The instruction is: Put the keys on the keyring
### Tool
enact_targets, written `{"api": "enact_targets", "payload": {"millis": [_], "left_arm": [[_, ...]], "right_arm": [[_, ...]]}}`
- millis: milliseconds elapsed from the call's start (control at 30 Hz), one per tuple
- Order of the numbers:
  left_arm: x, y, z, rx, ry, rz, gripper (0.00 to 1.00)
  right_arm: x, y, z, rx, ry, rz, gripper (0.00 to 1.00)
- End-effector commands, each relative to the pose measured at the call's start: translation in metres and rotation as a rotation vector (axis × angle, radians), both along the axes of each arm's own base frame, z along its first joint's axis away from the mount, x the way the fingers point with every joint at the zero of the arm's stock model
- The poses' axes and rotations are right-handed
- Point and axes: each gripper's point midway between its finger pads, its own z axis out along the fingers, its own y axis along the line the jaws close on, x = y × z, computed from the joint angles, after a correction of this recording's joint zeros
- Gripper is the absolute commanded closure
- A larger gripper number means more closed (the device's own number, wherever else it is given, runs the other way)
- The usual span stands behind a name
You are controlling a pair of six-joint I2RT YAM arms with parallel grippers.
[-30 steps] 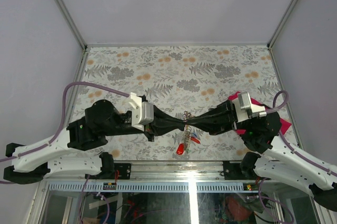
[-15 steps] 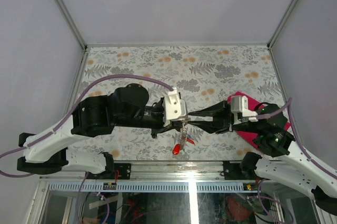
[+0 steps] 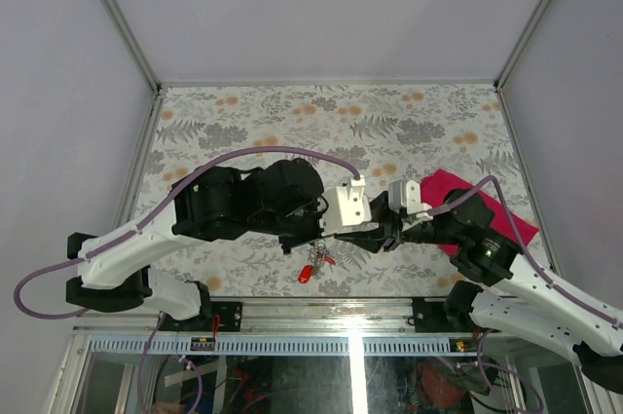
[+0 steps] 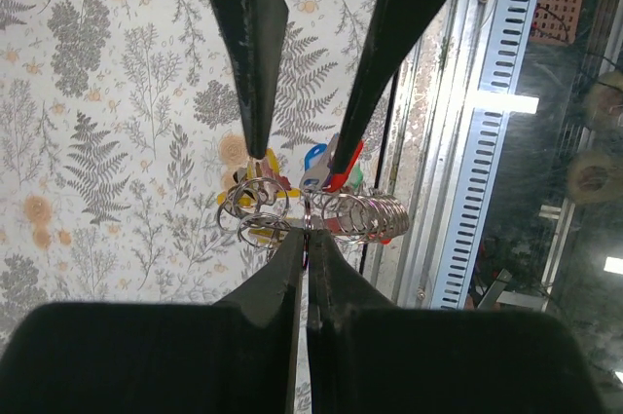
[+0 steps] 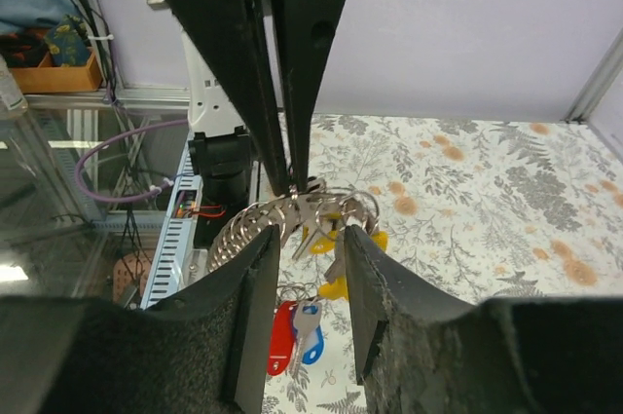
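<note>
The keyring (image 4: pixel 310 211) is a thin silvery ring in a bunch of linked rings, and my left gripper (image 4: pixel 308 239) is shut on it from above. The keys hang below the bunch: a yellow-headed key (image 5: pixel 338 287), a red-headed key (image 5: pixel 281 336) and a blue-headed key (image 5: pixel 311 341). My right gripper (image 5: pixel 310 237) is open; its fingers (image 4: pixel 255 93) straddle the ring bunch (image 5: pixel 282 211) without pinching it. In the top view the two grippers meet above the table's near edge, left gripper (image 3: pixel 327 240) and right gripper (image 3: pixel 345 239), with the keys (image 3: pixel 311 268) dangling beneath them.
A magenta cloth (image 3: pixel 508 216) lies at the right, partly under the right arm. The floral table cover (image 3: pixel 292 131) stretches behind the arms. The table's metal front rail (image 4: pixel 467 190) runs close beside the hanging bunch.
The right gripper has gone from shut to open and let go of the rings. The left arm has swung right, with the bunch still hanging from its gripper and drifting slightly left.
</note>
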Motion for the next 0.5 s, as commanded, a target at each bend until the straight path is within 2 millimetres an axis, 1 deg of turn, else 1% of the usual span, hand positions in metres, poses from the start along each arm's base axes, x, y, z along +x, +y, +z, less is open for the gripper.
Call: {"api": "enact_targets", "payload": {"millis": [0,133,300,467], "left_arm": [[0.006,0.007,0.013,-0.017,-0.055,0.018,1.00],[0.005,0.005,0.013,-0.018,-0.046,0.008,1.00],[0.005,0.004,0.011,-0.015,-0.045,0.002,1.00],[0.004,0.003,0.011,-0.016,-0.042,-0.004,1.00]], "right_arm": [[-0.010,0.004,0.008,0.068,-0.011,0.064,0.60],[-0.014,0.007,0.014,0.126,0.009,0.093,0.60],[-0.013,0.010,0.020,0.153,0.008,0.103,0.60],[-0.011,0.015,0.019,0.156,0.015,0.111,0.60]]}}
